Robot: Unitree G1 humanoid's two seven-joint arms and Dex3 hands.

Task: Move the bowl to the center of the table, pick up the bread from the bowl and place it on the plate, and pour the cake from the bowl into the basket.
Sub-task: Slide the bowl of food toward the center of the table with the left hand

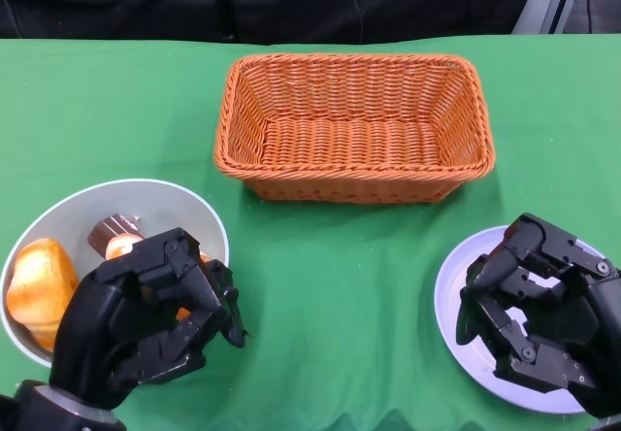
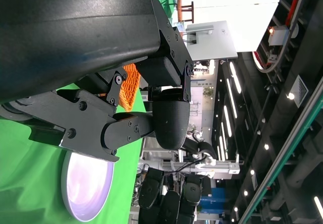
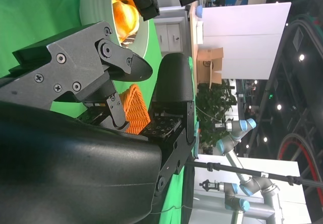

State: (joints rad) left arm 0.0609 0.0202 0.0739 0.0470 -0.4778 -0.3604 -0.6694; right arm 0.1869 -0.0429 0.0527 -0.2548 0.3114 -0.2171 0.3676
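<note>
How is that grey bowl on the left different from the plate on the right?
The bowl is deep with raised grey walls; the plate is shallow, nearly flat and pale lilac-white. The bowl holds food, a golden bread and a brown cake; the plate shows no food on its visible part. The left hand hovers over the bowl's near edge, the right hand over the plate. Both are round and sit on the green tablecloth.

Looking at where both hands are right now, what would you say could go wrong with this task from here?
The left hand hangs over the near rim of the bowl, which sits at the table's left edge; a clumsy grasp might tip it and spill the bread and cake. The right hand hovers above the plate and may block the bread's landing spot. The basket stands near the table's centre, so sliding the bowl there could bump it.
</note>
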